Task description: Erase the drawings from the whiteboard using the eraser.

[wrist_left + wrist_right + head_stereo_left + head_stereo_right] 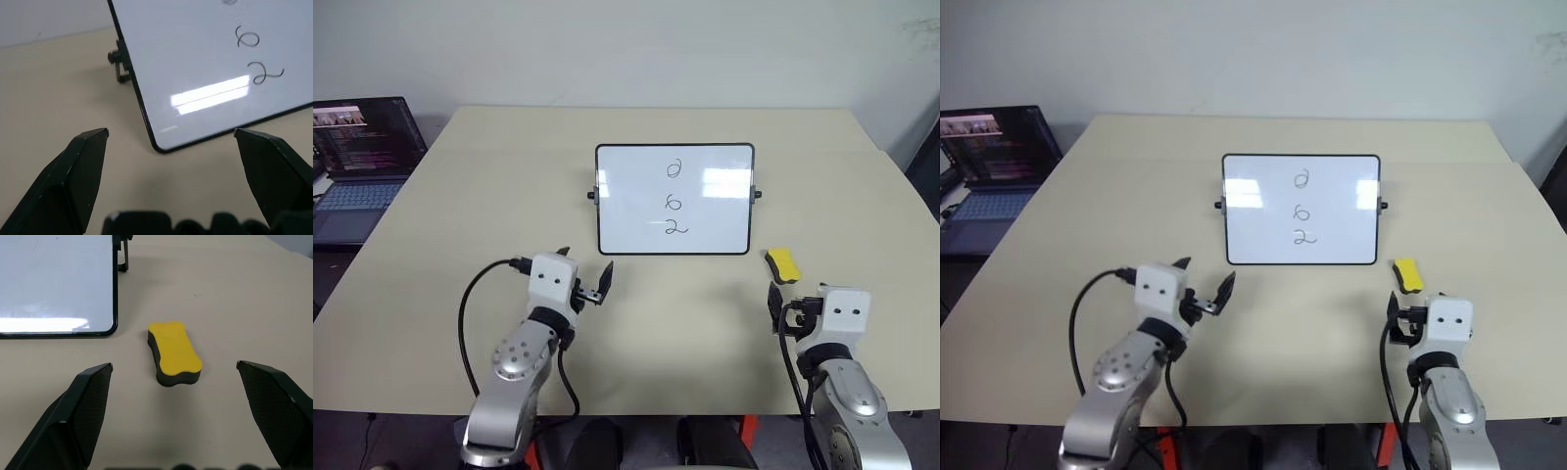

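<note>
Two hands reach forward over the tabletop [431,323], roughly level. The left hand [584,281] has its two black fingers [80,166] spread wide with nothing between them; it hovers above the bare surface a little short of the whiteboard's near left corner, and its wrist view looks straight at that corner. The right hand [173,418] is likewise wide open and empty, both of its fingers [85,404] well apart, and it is aimed at the eraser, which lies just ahead of it without being touched.

There is one eraser [173,352], a yellow block with a dark underside, lying flat on the tabletop just beside the whiteboard's near right corner, close to it but not touching. It lies yellow side up, its long axis running roughly away from the robot.

One whiteboard [626,211] sits near the middle of the tabletop, tilted back on its small black side knobs [116,58], its thin black frame resting on the surface along the near edge. Three drawings [674,199] are on it, black marker squiggles stacked in a single column a little right of the board's centre, reading from far to near like a 0, a 6 and a 2.

One open laptop [362,166] stands off the tabletop's far left corner, its screen lit.
</note>
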You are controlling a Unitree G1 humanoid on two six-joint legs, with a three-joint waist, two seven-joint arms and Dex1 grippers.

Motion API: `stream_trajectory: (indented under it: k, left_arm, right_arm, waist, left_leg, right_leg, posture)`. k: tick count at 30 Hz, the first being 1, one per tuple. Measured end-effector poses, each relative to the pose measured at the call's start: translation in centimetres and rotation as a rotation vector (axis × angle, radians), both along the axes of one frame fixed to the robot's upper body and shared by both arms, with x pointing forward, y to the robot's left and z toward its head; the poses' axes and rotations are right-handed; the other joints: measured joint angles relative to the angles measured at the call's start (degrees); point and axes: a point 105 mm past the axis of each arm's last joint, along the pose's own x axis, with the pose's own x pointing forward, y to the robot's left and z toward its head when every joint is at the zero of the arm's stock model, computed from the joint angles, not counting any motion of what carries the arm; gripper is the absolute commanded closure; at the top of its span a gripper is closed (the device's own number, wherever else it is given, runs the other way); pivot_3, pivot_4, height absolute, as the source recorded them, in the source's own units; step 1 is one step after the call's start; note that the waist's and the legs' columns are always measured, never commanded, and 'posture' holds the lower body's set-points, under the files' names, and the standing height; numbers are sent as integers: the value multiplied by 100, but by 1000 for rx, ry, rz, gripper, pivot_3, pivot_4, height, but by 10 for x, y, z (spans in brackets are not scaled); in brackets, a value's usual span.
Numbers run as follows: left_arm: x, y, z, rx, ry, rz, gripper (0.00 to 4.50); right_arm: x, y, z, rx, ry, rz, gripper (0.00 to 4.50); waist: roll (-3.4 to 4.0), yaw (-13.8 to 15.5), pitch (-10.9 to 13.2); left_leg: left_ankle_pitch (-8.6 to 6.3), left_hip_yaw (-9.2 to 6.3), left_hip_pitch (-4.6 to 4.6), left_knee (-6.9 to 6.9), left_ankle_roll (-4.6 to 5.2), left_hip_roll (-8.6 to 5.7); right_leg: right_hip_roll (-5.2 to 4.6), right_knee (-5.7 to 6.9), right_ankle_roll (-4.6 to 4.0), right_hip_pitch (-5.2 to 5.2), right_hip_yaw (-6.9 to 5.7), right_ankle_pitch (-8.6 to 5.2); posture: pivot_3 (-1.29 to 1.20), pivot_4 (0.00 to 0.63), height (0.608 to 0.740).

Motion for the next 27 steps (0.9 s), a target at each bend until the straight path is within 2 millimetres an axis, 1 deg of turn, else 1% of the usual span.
stream_trajectory:
  k: [2,5,9,13,14,16,20,23,27]
  left_arm:
    - [6,3,12,11,-5,-35,0]
    - [13,-1,32,10,22,-155,0]
    - [13,-19,53,39,103,-366,0]
    - [9,-33,77,90,124,-514,0]
    - [7,-35,80,105,131,-537,0]
    - [4,-36,80,132,163,-573,0]
    - [-3,-38,72,163,236,-631,0]
    - [-6,-36,70,185,257,-642,0]
    - [-7,-33,64,186,274,-632,0]
  right_arm:
    - [0,0,0,2,0,-5,50]
    - [0,0,-2,5,5,-7,50]
    - [3,0,-2,7,2,-6,50]
    - [6,1,-2,9,-6,3,50]
    - [7,1,-3,11,-3,5,50]
    - [7,1,-5,12,2,7,50]
    - [8,2,-6,14,4,12,50]
    - [11,2,-5,14,-10,15,50]
    - [15,3,-8,9,3,32,50]
  waist:
    - [0,-1,0]
    - [0,-3,0]
    - [0,-6,1]
    - [1,-9,1]
    - [1,-12,1]
    - [2,-28,2]
    - [3,-25,3]
    - [4,-24,3]
    - [4,-17,3]
  left_leg:
    - [0,1,0,0,0,0]
    - [0,-1,-1,0,-1,-1]
    - [1,-1,-3,0,-2,-1]
    - [2,0,0,-2,-4,-1]
    - [2,0,0,-3,-3,-1]
    - [3,1,0,-3,-6,-1]
    - [4,0,0,-3,-8,0]
    - [3,0,0,-3,-6,0]
    - [2,0,-1,-3,-4,-1]
  right_leg:
    - [0,0,0,0,0,0]
    - [0,-1,0,0,-2,0]
    - [1,-2,0,-2,-3,0]
    - [1,-2,0,-1,-1,0]
    - [1,-3,0,-2,-1,-1]
    - [1,-2,0,-3,2,-1]
    - [1,-2,-1,-4,2,-1]
    - [1,-2,-1,-4,3,-1]
    - [1,-2,-1,-4,3,-1]
  posture:
    - [0,150,740]
    - [0,150,740]
    - [0,150,740]
    - [0,150,740]
    - [0,150,740]
    - [0,150,740]
    - [0,150,740]
    - [0,150,740]
    - [0,150,740]
